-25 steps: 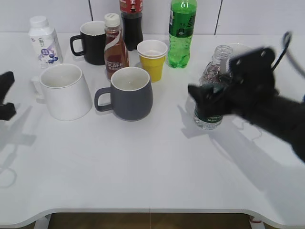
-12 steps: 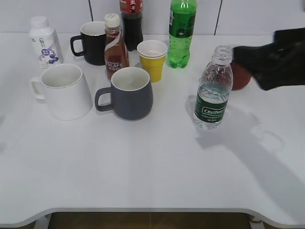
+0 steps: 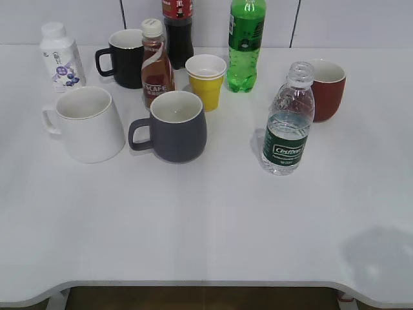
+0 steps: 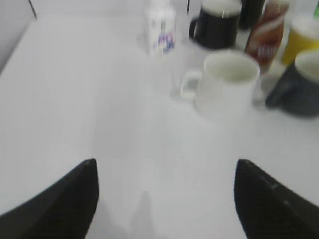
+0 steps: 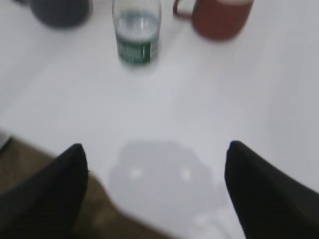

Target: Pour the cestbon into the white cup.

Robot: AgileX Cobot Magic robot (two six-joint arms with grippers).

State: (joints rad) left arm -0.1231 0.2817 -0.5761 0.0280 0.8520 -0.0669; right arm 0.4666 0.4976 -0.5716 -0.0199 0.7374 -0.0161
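Hovering with jaws spread wide and empty above the table, the left gripper faces the white cup, while the right gripper, equally open, looks toward the uncapped cestbon standing upright beside a red mug.

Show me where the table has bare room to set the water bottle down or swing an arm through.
Free: the whole front strip of the table, below the white cup, grey mug and cestbon. Also the gap between grey mug and cestbon. Crowded: the back row, from the small white bottle across to the green soda bottle.
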